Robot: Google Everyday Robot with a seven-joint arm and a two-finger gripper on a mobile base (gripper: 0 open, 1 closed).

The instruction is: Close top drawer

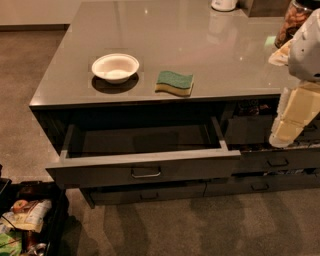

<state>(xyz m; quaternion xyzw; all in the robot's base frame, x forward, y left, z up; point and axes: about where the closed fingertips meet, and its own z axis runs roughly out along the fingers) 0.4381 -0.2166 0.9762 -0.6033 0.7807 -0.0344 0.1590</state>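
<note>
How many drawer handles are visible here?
5: a handle on the open top drawer, one on the drawer right of it, two on the low drawers beneath, one partly showing beside the gripper. The gripper, at the right edge, may hide others.

I'm seeing a grey island counter glaring with reflected light, brownish carpet running left and front, pale wall base showing top left (my gripper is hanging at right edge).
</note>
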